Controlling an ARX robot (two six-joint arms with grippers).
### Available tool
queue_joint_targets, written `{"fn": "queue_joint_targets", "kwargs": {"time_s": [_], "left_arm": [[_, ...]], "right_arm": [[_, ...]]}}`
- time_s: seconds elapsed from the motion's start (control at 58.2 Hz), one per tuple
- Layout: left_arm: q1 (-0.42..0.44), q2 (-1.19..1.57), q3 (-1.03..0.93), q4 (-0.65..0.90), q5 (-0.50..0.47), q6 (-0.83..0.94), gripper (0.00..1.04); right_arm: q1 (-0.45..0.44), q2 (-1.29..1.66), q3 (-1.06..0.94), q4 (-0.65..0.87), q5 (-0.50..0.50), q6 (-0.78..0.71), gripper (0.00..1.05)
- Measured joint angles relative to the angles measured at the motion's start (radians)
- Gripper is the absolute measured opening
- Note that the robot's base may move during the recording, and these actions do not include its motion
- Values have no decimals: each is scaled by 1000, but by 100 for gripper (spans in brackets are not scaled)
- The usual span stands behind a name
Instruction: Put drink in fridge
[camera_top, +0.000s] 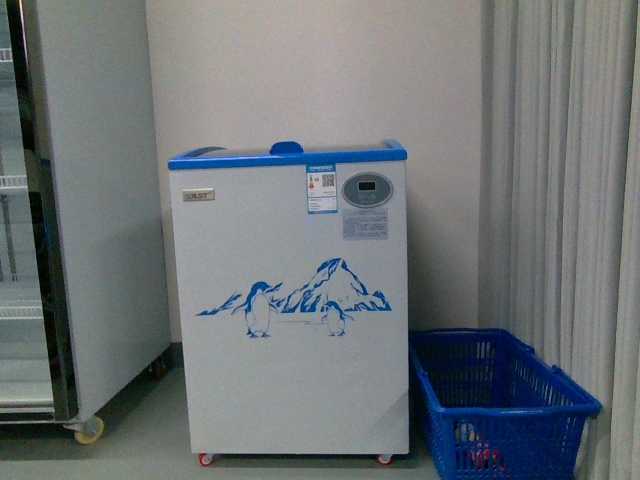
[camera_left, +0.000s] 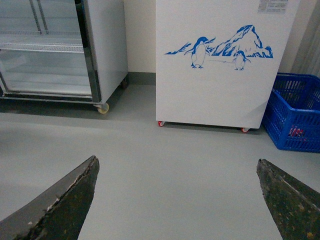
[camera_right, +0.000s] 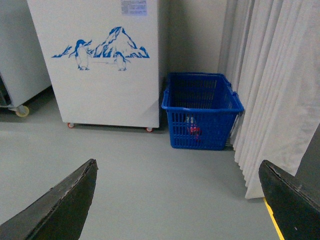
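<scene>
The fridge (camera_top: 290, 300) is a white chest cooler with a blue top rim, a penguin-and-mountain picture and small red wheels, standing against the wall ahead. It also shows in the left wrist view (camera_left: 215, 75) and the right wrist view (camera_right: 100, 65). A drink (camera_right: 192, 131) with red and blue colours lies low inside the blue basket (camera_right: 202, 112), seen through its mesh, also in the front view (camera_top: 478, 452). My left gripper (camera_left: 177, 170) is open and empty above bare floor. My right gripper (camera_right: 177, 172) is open and empty, well short of the basket. Neither arm shows in the front view.
A tall grey upright glass-door cabinet (camera_top: 60, 210) on casters stands left of the fridge. The blue basket (camera_top: 500, 400) sits on the floor right of the fridge. White curtains (camera_top: 560, 200) hang at the right. Grey floor (camera_left: 165, 170) lies between me and the fridge.
</scene>
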Motion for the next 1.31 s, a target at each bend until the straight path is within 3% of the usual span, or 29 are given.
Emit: {"fn": "queue_joint_targets", "kwargs": {"time_s": [1.306], "left_arm": [[0,0,0,0,0,0,97]], "right_arm": [[0,0,0,0,0,0,97]]}}
